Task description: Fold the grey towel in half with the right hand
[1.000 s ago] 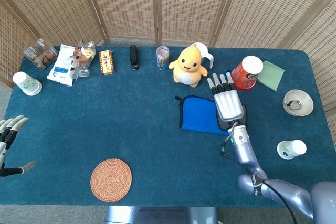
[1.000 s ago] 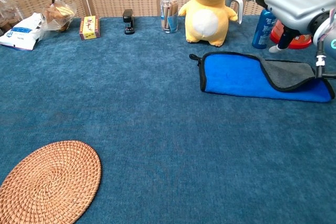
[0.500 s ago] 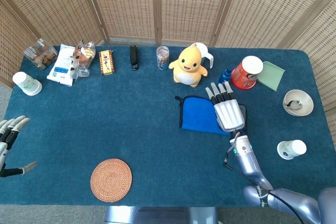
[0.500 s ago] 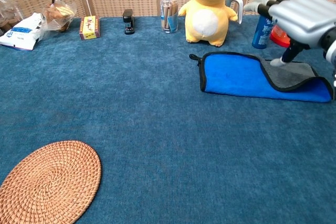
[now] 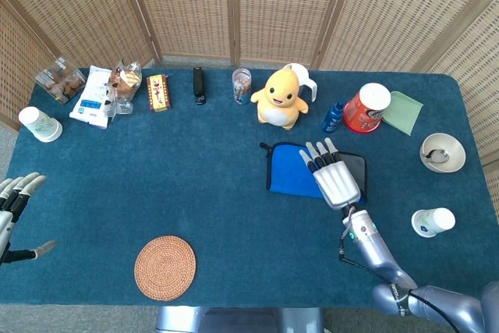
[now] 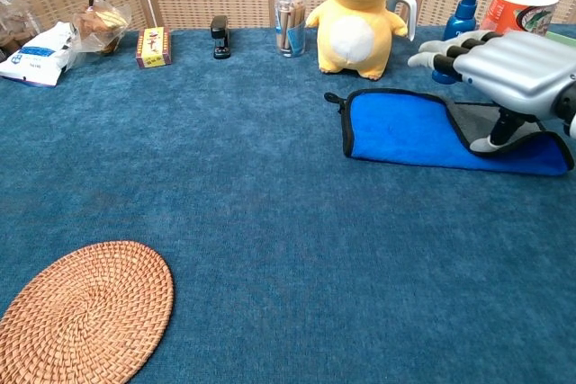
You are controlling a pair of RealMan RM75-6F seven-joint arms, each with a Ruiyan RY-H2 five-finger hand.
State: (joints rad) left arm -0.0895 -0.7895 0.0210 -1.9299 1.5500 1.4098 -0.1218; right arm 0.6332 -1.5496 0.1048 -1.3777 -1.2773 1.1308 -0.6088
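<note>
My left hand [image 5: 14,200] hangs off the near left edge of the tabletop [image 5: 195,169], fingers spread and holding nothing. A round woven mat [image 5: 164,267] lies near the front edge. My right hand [image 5: 334,177] [image 6: 504,65] hovers flat, palm down, over the right part of the towel [image 5: 296,173] [image 6: 405,128], fingers straight and apart with nothing in them; the thumb points down just above the cloth. The towel lies right of centre, blue side up, with its right portion turned over to show grey under my hand. Behind it stands a yellow toy [image 5: 277,97], with a spray bottle [image 5: 334,115] and a red cup [image 5: 366,108] to its right.
</note>
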